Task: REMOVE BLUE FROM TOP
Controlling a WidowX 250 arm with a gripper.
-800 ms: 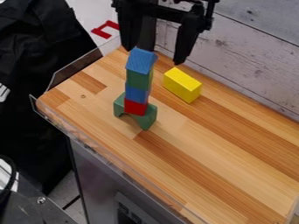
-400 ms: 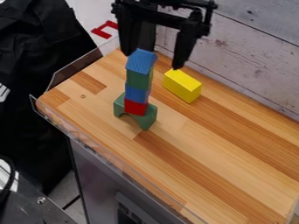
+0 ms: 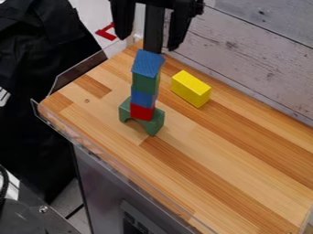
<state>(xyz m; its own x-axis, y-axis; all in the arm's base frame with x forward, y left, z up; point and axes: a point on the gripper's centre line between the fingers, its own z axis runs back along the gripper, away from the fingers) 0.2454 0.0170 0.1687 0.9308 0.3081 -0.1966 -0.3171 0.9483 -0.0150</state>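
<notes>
We have shifted our gripper (image 3: pixel 148 44) up and leftward in view, its jaws wide apart and empty; they look better centred on the blue block (image 3: pixel 147 63), still atop the tower (image 3: pixel 145 84), ready for lowering.

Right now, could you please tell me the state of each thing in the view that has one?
Pincer: open, empty.
Top blue block: stacked highest, not yet removed.
Green block: stacked, under top blue block.
Lower blue block: stacked, under green block.
Red block: stacked, under lower blue block.
Green arch: upright, opening downward.
Yellow block: lying down, apart.
</notes>
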